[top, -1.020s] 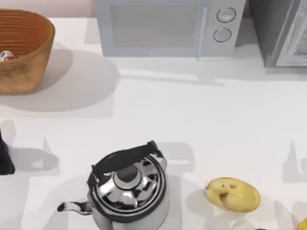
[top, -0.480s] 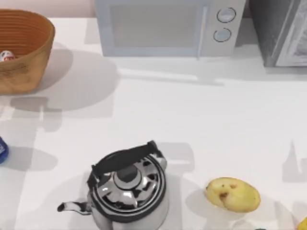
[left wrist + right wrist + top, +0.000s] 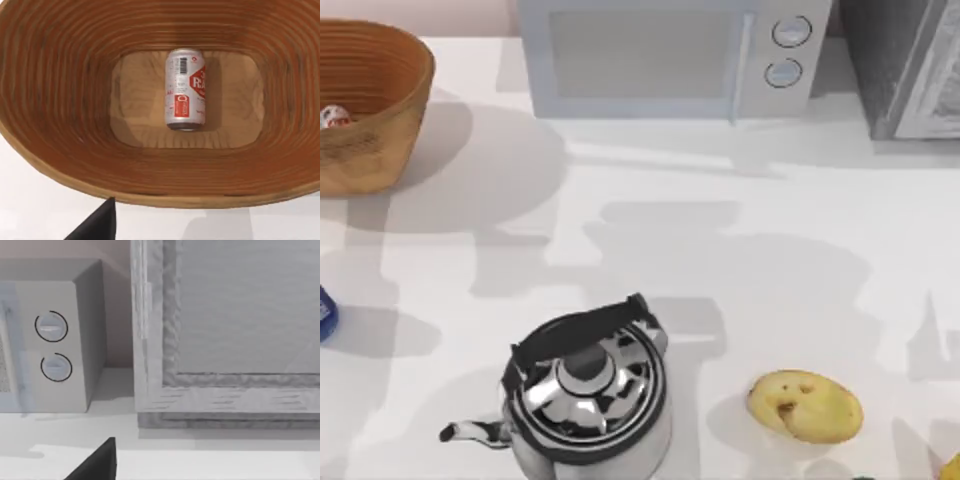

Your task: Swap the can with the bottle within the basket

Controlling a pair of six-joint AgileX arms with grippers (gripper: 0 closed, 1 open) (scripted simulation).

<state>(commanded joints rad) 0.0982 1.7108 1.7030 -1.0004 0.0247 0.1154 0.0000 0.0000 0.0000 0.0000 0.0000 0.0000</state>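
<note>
Left jaws [image 3: 97,225] above basket [image 3: 60,165]; white table [image 3: 740,260].

the basket [image 3: 65,125] opens wide toward the camera, its orange-brown ribbed wall sloping down to a paler flat bottom. the can [image 3: 185,90] lies on its side on that bottom, red label showing, touching neither wall. past the basket's near rim is white desk [image 3: 40,215], and a black tip of the left tool [image 3: 97,225].

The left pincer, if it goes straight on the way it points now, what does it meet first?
Probably the can, lying on its side on the floor of the basket, since the left wrist view looks straight into the basket. Depth is unclear, so this is a guess.
</note>
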